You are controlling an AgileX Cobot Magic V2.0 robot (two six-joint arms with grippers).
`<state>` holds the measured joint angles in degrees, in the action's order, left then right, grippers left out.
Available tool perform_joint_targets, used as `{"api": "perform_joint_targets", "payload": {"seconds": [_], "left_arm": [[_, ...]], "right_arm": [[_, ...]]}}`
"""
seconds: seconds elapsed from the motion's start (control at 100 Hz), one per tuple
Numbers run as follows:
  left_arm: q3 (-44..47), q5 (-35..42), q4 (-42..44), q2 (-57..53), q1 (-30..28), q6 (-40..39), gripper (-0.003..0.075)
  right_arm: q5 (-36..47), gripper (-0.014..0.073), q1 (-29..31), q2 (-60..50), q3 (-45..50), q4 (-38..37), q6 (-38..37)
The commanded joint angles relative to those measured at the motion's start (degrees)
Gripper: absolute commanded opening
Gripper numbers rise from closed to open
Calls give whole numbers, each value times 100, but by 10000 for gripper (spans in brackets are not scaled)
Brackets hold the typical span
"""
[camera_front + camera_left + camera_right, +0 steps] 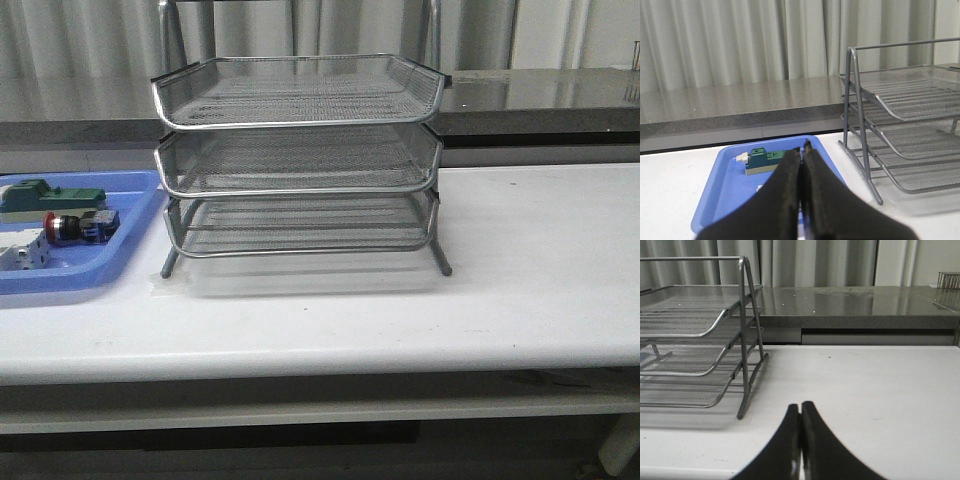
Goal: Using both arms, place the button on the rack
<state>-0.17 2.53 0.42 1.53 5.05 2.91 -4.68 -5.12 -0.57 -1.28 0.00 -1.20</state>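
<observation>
L end effector (802, 150): fingers pressed together, holding nothing, above blue tray (720, 187)
R end effector (800, 410): fingers pressed together, nothing btwn, over bare worktop (875, 390)
button (78, 227): lying in blue tray, 9 o'clock of rack, red cap pointing left, btwn green block (50, 198) & white block (22, 255)
rack (298, 160): 3 tiers, mid worktop, upright
</observation>
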Motion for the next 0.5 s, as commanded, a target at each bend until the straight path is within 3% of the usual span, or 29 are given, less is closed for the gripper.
{"api": "perform_joint_targets", "payload": {"seconds": [0.0,0.25,0.49], "left_arm": [[319,468,-42,57,-5,-63,-21],[319,468,-42,57,-5,-63,-21],[319,468,-42,57,-5,-63,-21]], "right_arm": [[3,-66,45,29,-601,-48,7],[-1100,-66,45,1039,-2102,-42,7],[-2401,-66,45,2691,-3502,144,7]]}}
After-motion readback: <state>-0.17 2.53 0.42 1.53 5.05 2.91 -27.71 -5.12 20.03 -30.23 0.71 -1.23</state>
